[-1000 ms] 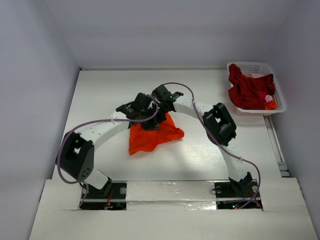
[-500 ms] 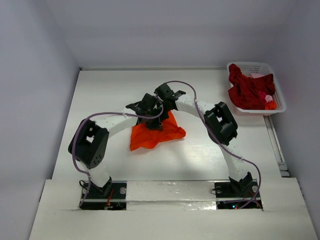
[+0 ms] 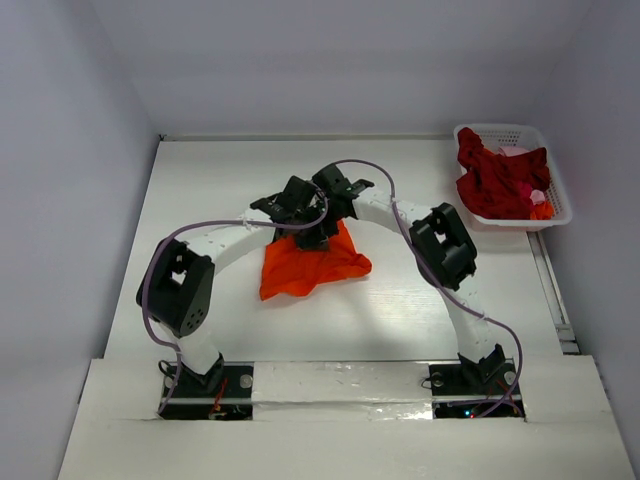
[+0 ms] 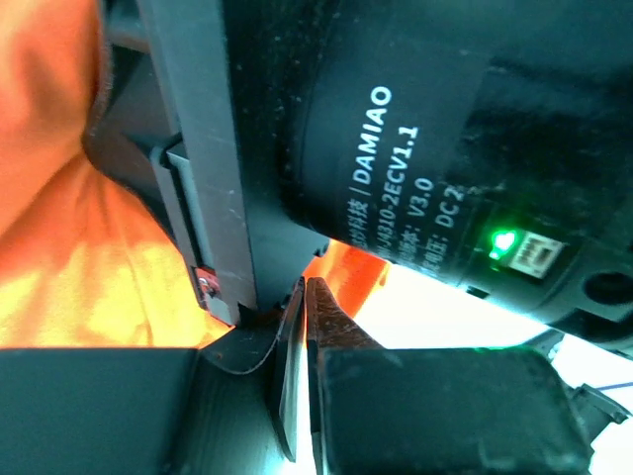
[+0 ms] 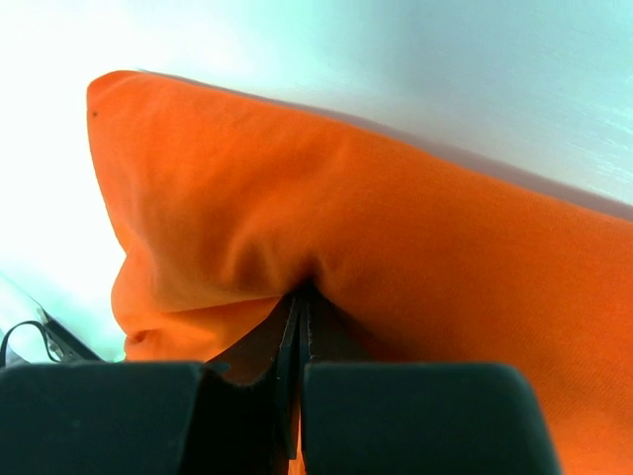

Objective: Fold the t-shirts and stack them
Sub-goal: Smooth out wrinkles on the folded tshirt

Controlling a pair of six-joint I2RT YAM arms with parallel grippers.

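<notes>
The right hand (image 5: pixel 300 297) pinches the orange t-shirt (image 3: pixel 300 272) at frame centre; the left hand (image 4: pixel 305 287) is closed (hold unclear). Lift both evenly, avoiding collision.

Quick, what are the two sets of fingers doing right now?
Left fingers: closed; no cloth visibly between them.
Right fingers: closed, pinching the orange t-shirt.

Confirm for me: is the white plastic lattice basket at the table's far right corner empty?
No, the white plastic lattice basket holds a heap of crumpled dark red cloth t-shirts.
</notes>
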